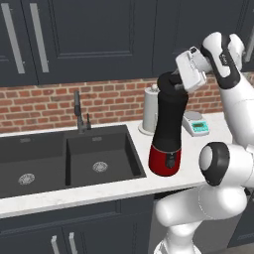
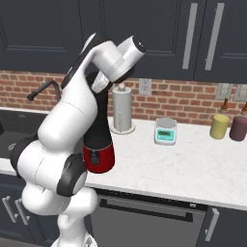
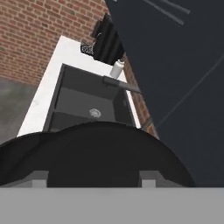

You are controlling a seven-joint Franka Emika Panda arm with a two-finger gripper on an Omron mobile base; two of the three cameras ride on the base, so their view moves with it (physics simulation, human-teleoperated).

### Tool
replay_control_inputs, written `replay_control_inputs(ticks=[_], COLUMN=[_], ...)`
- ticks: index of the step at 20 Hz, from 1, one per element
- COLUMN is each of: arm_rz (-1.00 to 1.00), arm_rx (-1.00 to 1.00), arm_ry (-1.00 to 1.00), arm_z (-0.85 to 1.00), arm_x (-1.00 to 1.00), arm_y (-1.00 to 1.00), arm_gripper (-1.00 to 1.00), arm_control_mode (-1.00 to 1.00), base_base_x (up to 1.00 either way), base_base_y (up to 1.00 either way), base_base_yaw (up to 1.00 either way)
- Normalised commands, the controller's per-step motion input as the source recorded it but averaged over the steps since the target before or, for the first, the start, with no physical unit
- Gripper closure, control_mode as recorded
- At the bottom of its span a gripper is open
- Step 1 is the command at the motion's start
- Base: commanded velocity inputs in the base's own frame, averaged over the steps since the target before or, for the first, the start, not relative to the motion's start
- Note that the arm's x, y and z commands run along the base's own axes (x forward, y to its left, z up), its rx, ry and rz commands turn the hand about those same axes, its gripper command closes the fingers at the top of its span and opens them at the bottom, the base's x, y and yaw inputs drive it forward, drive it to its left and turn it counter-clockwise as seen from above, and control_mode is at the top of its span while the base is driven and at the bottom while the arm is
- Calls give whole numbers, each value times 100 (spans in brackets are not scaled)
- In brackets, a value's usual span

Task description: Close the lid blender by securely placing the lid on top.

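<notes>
The blender (image 1: 168, 126) stands on the white counter right of the sink, a tall black jar on a glossy red base (image 1: 164, 161). In the right base view my arm covers much of the blender (image 2: 99, 144). My gripper (image 1: 178, 81) is at the jar's top, reaching in from the right, shut on the lid (image 1: 171, 79). The black lid sits at the jar's rim and looks tilted; whether it is seated I cannot tell. In the hand view the lid (image 3: 100, 151) is a broad black disc across the bottom, between the fingertips of my gripper (image 3: 94, 178).
A white paper towel roll (image 1: 150, 109) stands just behind the blender and a grey scale (image 1: 196, 123) to its right. The dark sink (image 1: 69, 154) with its faucet (image 1: 78, 111) lies to the left. A yellow jar (image 2: 220, 126) and a maroon jar (image 2: 238, 128) stand far right. Dark cabinets hang overhead.
</notes>
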Motion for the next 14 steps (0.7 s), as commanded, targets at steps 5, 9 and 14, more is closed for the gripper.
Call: replay_control_inputs(ticks=[5, 9, 14], arm_rz=[-3, -6, -7], arm_rx=[11, 7, 2], arm_ry=[3, 4, 2], arm_z=[-19, -44, -37], arm_x=[4, 0, 0], arm_y=[5, -1, -4], arm_gripper=[100, 100, 100], arm_control_mode=[-100, -100, -100], base_base_x=[0, 0, 0], base_base_y=[0, 0, 0], base_base_yaw=[0, 0, 0])
